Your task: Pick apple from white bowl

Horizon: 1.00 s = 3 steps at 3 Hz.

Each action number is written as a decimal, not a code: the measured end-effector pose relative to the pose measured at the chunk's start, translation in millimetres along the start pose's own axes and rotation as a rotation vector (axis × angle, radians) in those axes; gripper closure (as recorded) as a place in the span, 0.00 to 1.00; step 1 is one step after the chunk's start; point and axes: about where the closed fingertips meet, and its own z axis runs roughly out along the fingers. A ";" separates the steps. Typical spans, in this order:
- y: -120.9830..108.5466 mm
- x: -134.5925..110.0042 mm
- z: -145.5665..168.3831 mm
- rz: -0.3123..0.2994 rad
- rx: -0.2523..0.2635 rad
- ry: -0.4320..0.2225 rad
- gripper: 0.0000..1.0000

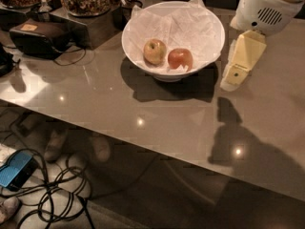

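A rounded white housing (267, 11) is seen at the upper right. It is marked by a dark oval grille (270, 16) of upright slots, with a small round dark hole set beside it. Beneath the housing, the pincer (232, 81) is formed of pale yellow, wedge-shaped plastic, with a small dark dot near its whitish tip. It is placed just right of the white bowl (126, 41), over the worktop (143, 111).

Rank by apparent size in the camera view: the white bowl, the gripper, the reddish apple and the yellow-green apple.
1. White bowl, clearly largest.
2. Gripper, right of the bowl, above the table; it may be nearer the camera, so this place is unsure.
3. Reddish apple and yellow-green apple look alike; no ranking.
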 end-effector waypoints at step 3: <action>-44.2 -50.8 25.2 0.079 -0.021 -0.069 0.00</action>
